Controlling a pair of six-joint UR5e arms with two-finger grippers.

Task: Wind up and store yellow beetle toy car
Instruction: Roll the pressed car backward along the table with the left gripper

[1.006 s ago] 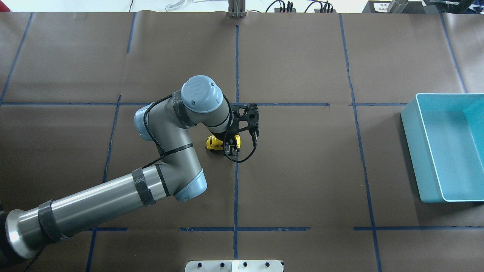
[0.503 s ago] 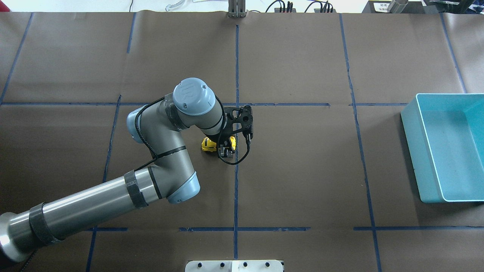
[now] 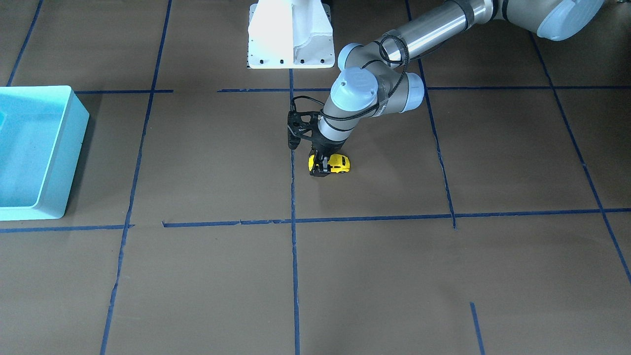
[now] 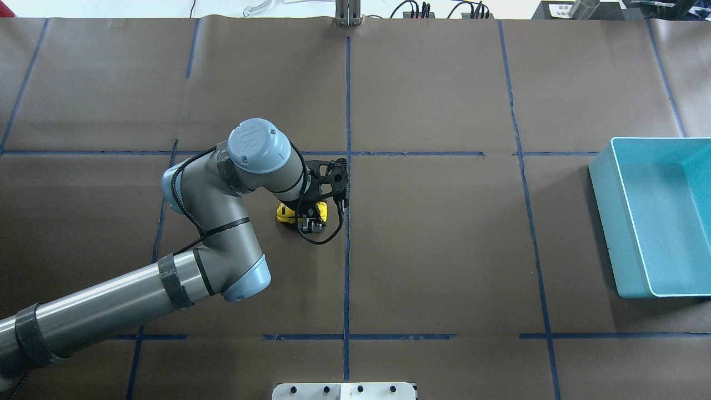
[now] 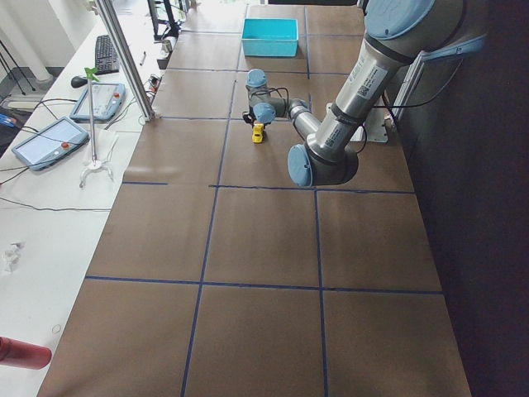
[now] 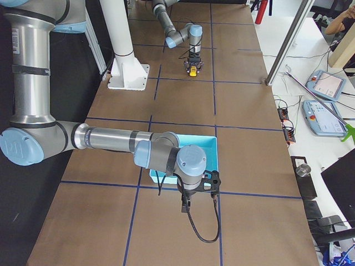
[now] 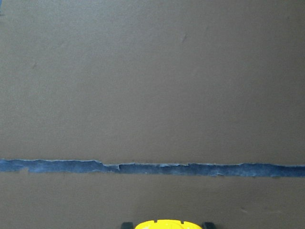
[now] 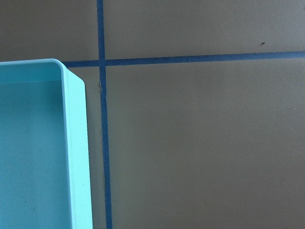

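The blue joint cap [image 4: 253,139] on the left arm bears a "UR" logo, and the same mark shows faintly on the right arm's blue cap [image 6: 16,146]. A white label [image 4: 560,9] beyond the surface's far right corner carries print too small to read.

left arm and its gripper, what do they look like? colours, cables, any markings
The left arm has silver-grey metal tubes with light blue joint caps; the round cap carries a faint UR logo. Dark bands wrap the tubes, and a black cable runs along it, looping by the wrist. The left gripper is black, two-fingered, with a black open-frame bracket beside it.
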